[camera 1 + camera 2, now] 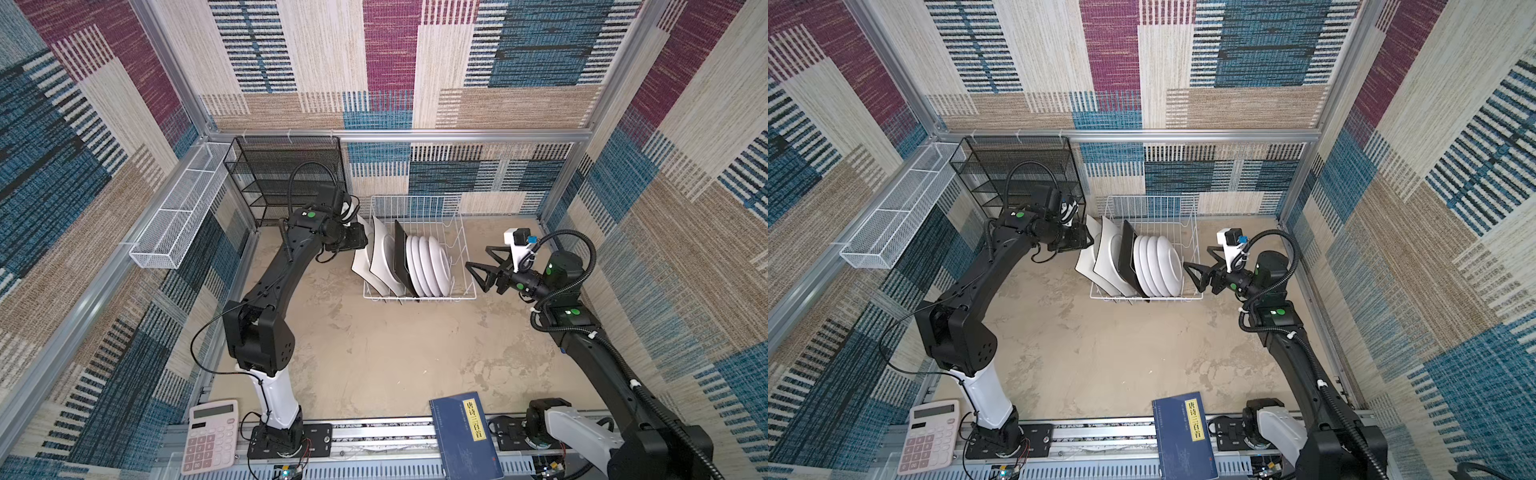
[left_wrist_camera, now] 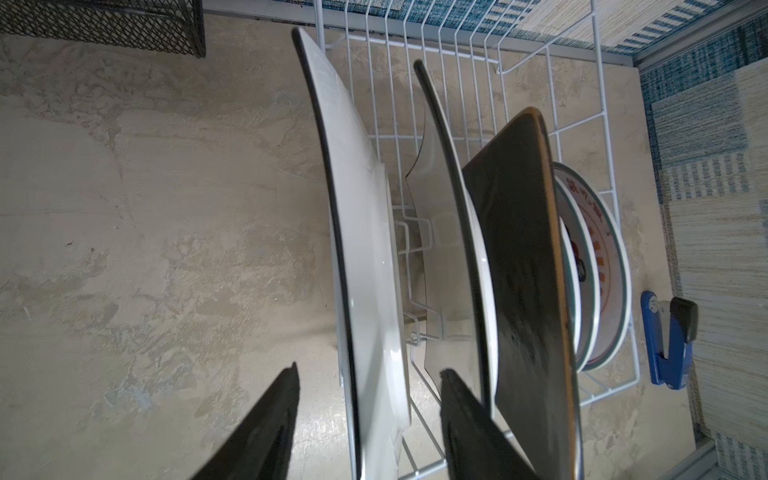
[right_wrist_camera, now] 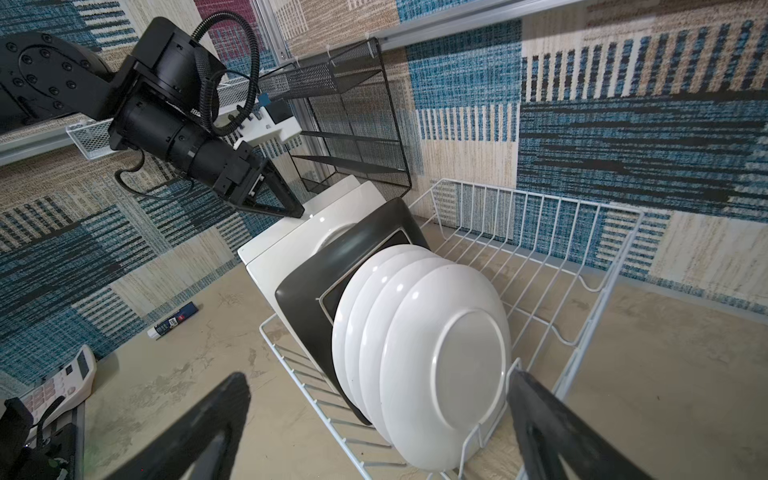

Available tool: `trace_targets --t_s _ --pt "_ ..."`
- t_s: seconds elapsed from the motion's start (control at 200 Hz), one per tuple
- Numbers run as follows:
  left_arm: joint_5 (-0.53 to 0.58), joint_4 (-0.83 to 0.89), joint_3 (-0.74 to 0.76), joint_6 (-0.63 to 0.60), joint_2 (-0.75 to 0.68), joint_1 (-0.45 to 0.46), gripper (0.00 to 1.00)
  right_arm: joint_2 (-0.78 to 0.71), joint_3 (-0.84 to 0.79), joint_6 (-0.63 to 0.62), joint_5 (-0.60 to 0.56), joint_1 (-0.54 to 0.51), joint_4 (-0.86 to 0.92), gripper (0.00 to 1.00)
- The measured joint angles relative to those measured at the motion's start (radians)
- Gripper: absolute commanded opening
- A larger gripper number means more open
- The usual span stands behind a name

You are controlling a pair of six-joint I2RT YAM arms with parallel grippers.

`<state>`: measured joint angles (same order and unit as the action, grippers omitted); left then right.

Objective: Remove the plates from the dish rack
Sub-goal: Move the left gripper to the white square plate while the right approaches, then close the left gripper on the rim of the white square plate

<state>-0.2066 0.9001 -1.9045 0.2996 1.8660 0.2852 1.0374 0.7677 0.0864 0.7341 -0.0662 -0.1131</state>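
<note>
Plates [image 1: 428, 266] stand upright in the dish rack [image 1: 436, 297], largely hiding one another; left gripper [image 2: 370, 370] straddles the end white square plate [image 2: 365, 249] part-open, gaps either side; right gripper [image 1: 477, 256] hangs wide open, empty.

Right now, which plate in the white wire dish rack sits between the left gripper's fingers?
The outermost large white square plate, at the row's end farthest from the round white plates; the left gripper straddles this plate alone.

A robotics lab cell: aluminium frame [image 1: 457, 135] walled with patterned carpet panels [image 1: 390, 62], mounting rail [image 1: 374, 432] in front.
</note>
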Motion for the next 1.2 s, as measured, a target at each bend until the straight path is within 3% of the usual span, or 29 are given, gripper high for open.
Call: trace_targets --t_s 0.451,1.012,1.197 --pt "-0.045 0.058 -0.076 -0.006 0.114 0.0 0.45 0.02 0.005 -0.028 0.01 -0.019 0.029 0.99" --pt "-0.089 0.079 -0.077 -0.005 0.143 -0.001 0.43 0.036 0.011 -0.043 0.018 -0.028 0.051 0.99" --pt "-0.105 0.084 -0.076 -0.005 0.15 0.001 0.38 0.037 0.011 -0.047 0.015 -0.032 0.051 0.99"
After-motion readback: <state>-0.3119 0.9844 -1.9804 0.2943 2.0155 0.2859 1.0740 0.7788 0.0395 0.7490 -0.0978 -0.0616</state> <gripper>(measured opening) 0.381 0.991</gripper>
